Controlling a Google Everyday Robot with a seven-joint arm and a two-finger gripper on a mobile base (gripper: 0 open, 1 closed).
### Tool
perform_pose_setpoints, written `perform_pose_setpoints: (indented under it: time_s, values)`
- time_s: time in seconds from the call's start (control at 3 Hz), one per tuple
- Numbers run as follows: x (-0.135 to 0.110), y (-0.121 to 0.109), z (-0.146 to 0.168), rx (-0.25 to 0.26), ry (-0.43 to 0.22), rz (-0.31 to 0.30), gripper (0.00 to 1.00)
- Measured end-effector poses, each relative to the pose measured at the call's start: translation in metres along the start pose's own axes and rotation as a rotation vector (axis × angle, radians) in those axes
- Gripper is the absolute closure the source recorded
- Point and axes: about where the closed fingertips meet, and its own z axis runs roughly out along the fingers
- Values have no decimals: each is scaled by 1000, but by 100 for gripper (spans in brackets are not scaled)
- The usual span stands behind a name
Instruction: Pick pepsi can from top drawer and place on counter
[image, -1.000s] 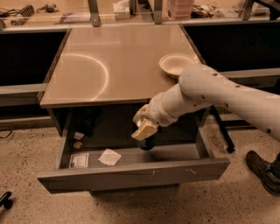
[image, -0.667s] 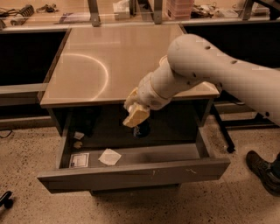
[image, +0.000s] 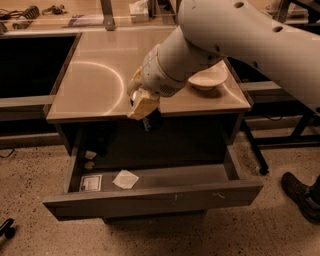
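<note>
My gripper (image: 144, 111) hangs from the big white arm at the counter's front edge, above the open top drawer (image: 150, 199). It is shut on the pepsi can (image: 153, 121), a small dark can that shows just below the yellowish fingers, held in the air over the back of the drawer at about the level of the counter edge. The counter (image: 95, 82) is a glossy beige top lying behind and to the left of the gripper. The arm hides part of the counter's right side.
A white bowl (image: 207, 79) sits on the counter's right side, next to the arm. A paper scrap (image: 125, 179) and a label (image: 91, 182) lie in the drawer's left front. A person's shoe (image: 300, 196) is on the floor at the right.
The gripper has risen out of the drawer with the can and moved left, up to the counter's front edge.
</note>
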Motion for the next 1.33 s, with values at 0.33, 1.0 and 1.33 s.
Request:
perform_pose_setpoints:
  time_s: [0.33, 1.0, 1.33]
  values:
    - [0, -22, -10, 21, -1, 30, 100]
    - [11, -96, -3, -10, -33, 125, 100]
    - [23, -121, 20, -28, -81, 204, 100]
